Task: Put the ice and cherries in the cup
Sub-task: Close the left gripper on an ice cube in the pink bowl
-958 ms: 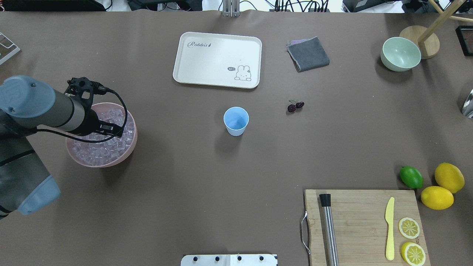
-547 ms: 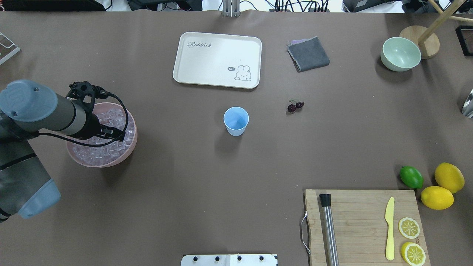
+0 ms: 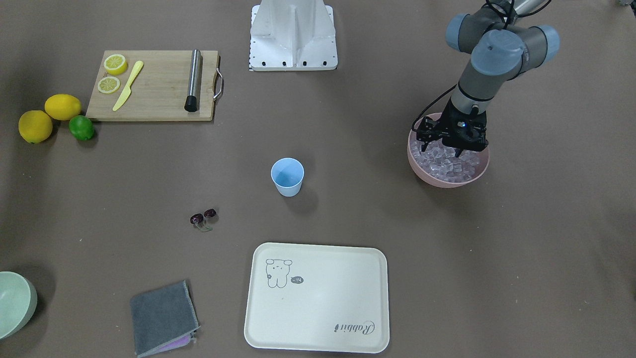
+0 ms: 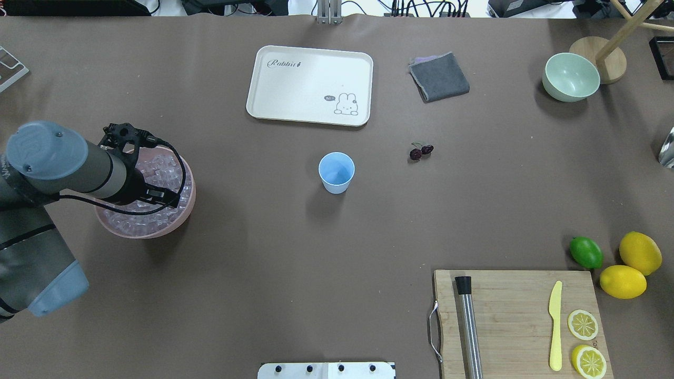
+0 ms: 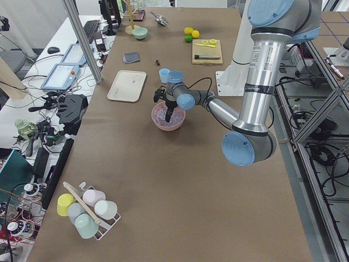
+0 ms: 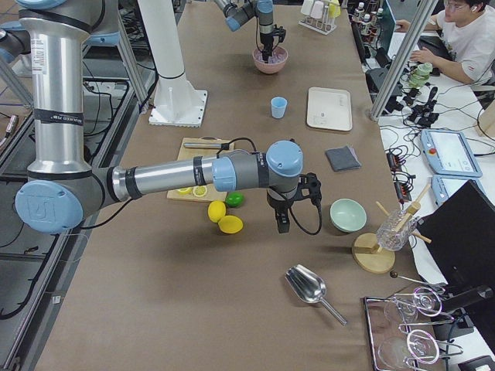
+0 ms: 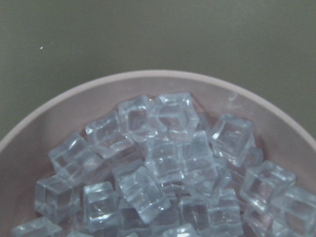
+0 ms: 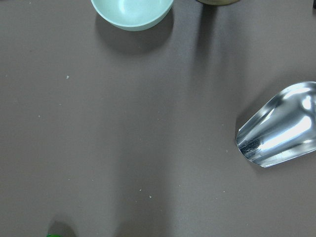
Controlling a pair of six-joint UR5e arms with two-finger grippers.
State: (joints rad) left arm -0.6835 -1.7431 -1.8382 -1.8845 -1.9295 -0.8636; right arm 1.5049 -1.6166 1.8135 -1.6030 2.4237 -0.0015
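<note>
Ice point(image 4: 158, 167) lies heaped in the pink bowl point(image 3: 447, 180), out at nine o'clock from the cup as seen from behind the robot. None of it has reached the cup. The left gripper point(image 3: 449, 148) hangs low over the pile, fingers apparently spread, and I see no cube between them. At the middle of the table the cup point(image 4: 336, 187) stands upright and looks empty. The cherries point(image 4: 421, 151) lie on the bare table near it, at about two o'clock, untouched. Far off to the right, the right gripper point(image 6: 282, 224) hovers above the table near the lime point(image 6: 234, 199), its fingers wide open. By my reckoning nothing is done: the first cube waits to be picked, then the cherries.
</note>
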